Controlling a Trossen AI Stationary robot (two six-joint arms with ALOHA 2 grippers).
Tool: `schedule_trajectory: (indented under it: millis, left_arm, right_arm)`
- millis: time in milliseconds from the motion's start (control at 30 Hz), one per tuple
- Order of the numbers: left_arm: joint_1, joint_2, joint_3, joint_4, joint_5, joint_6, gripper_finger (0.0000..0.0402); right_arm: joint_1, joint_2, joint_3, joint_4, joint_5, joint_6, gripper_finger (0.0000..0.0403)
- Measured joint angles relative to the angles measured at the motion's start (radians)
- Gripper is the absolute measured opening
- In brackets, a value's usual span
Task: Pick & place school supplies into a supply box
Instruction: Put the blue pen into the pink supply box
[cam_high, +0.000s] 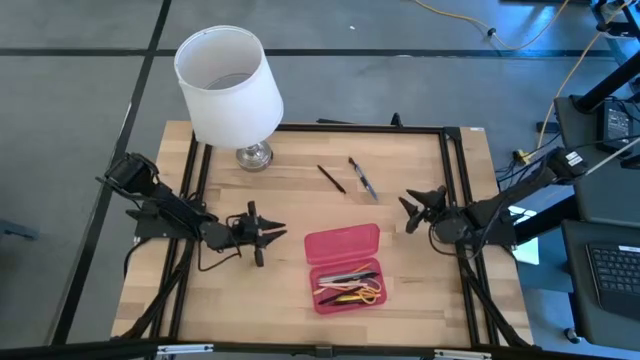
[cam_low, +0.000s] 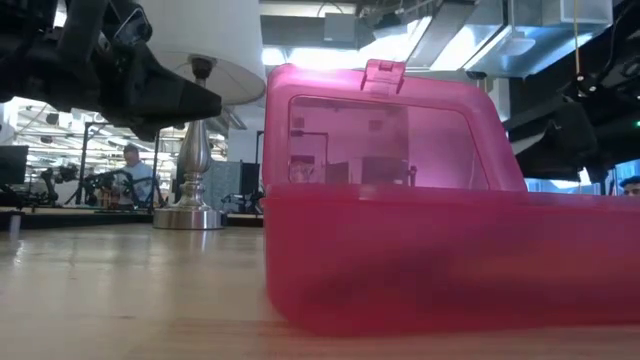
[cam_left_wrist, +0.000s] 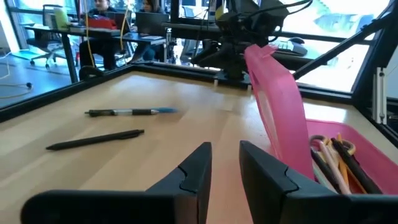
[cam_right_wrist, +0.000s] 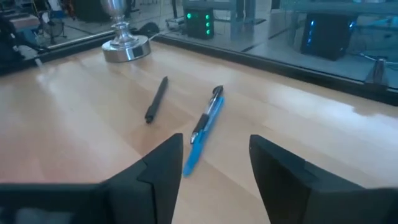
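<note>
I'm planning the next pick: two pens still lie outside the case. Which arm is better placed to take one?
Probably the right. The right gripper is open and faces the blue pen just ahead, with the black pen beside it. The left gripper hovers beside the pink case, farther from both.

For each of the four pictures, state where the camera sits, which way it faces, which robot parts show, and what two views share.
High: overhead, facing down; both arms, open red-pink plastic box.
Low: table height, facing the box wall; arm overhead.
Left wrist: behind left gripper, facing box, black pen.
Right wrist: behind right gripper, facing blue pen.
Shared: wrist views show both loose pens.
</note>
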Motion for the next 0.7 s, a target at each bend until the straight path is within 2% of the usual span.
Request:
schedule_trajectory:
  millis: [267,400,700]
  left_arm:
    - [0.012,0.000,0.000,0.006,-0.002,0.027,0.0073]
    - [0.043,0.001,0.000,0.006,-0.001,0.029,0.0076]
    - [0.099,0.001,0.000,0.006,0.059,0.002,0.0075]
  right_arm:
    - [-0.135,0.049,0.000,0.180,-0.186,-0.170,0.0189]
    - [-0.208,0.102,0.000,0.250,-0.276,-0.202,0.0189]
    - [-0.312,0.300,0.013,0.435,-0.381,-0.205,0.0189]
